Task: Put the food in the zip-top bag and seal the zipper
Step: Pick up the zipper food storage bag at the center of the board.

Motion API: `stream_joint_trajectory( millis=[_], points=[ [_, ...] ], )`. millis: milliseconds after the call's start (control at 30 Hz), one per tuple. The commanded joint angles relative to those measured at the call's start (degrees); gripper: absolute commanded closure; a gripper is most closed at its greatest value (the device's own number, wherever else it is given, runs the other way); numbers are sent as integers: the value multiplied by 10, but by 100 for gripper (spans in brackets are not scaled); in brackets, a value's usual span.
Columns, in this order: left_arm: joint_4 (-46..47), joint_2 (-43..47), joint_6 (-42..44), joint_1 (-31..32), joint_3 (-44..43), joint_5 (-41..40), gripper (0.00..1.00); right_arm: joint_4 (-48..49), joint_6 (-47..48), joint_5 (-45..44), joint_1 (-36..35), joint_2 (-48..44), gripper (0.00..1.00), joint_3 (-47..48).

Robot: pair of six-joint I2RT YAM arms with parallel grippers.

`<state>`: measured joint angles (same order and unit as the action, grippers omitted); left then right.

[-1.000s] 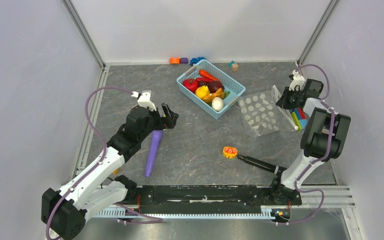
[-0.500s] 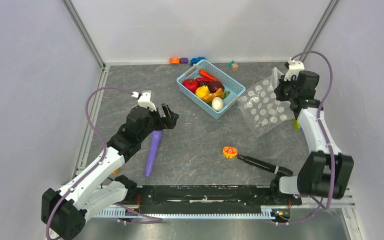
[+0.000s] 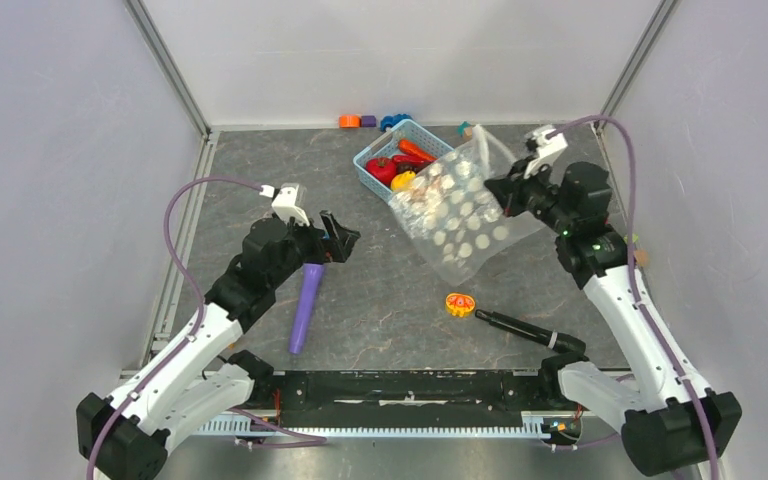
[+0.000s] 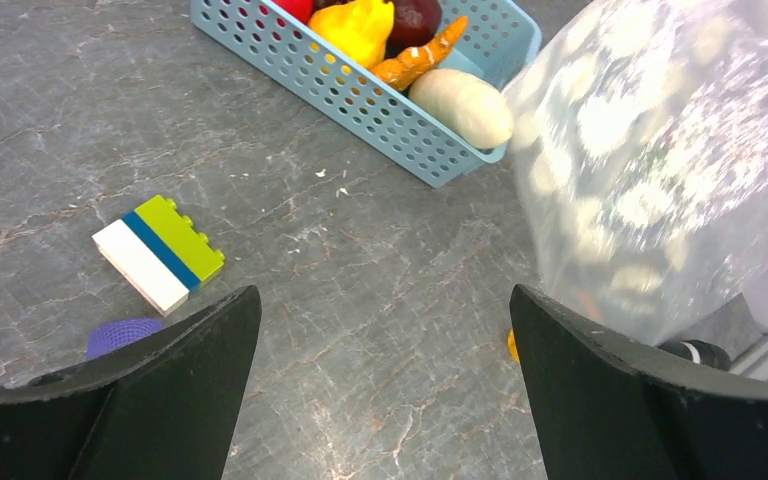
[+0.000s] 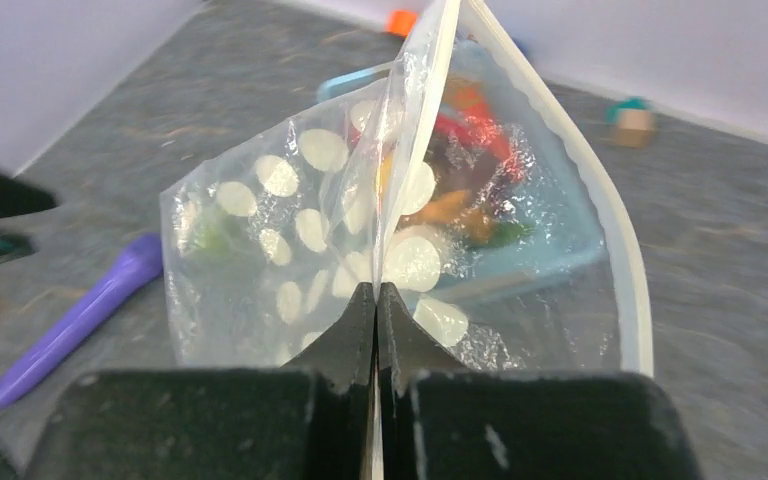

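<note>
My right gripper (image 3: 505, 190) is shut on one wall of the clear polka-dot zip-top bag (image 3: 457, 215) and holds it up in the air over the right end of the light-blue basket (image 3: 372, 158). In the right wrist view the jaws (image 5: 376, 292) pinch the bag's edge and its mouth hangs open, with the zipper strip (image 5: 615, 235) curving on the right. The food lies in the basket: red tomato (image 3: 381, 168), orange carrot (image 3: 415, 150), yellow pepper (image 4: 360, 28), white egg (image 4: 463, 105). My left gripper (image 3: 335, 238) is open and empty above the table, left of the bag.
A long purple stick (image 3: 305, 305) lies under the left arm. An orange-yellow toy piece (image 3: 460, 304) and a black tool (image 3: 520, 328) lie at front centre. Building blocks (image 3: 370, 121) sit by the back wall, and one block (image 4: 158, 252) lies near the left gripper.
My right arm has lifted the bag off the table at the right and swung it leftward, over the basket's end. The left arm has barely moved.
</note>
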<state>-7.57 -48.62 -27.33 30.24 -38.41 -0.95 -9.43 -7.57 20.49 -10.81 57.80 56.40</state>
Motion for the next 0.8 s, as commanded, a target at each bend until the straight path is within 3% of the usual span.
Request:
stream_joint_trajectory(
  millis=[0, 233, 367, 567, 767],
  points=[
    [22, 30, 2, 1, 6, 39, 0, 69, -50, -8, -93, -14, 100, -40],
    [20, 67, -10, 1, 9, 60, 0, 230, -217, -278, -249, -3, 100, -154],
    [5, 60, -13, 1, -8, 109, 0, 316, -287, -390, -318, 27, 100, -198],
    [24, 48, -11, 12, 16, 169, 0, 451, -395, -415, -385, 71, 97, -244],
    [53, 4, 6, 54, 29, 160, 0, 540, -482, -457, -425, 96, 97, -284]
  ],
)
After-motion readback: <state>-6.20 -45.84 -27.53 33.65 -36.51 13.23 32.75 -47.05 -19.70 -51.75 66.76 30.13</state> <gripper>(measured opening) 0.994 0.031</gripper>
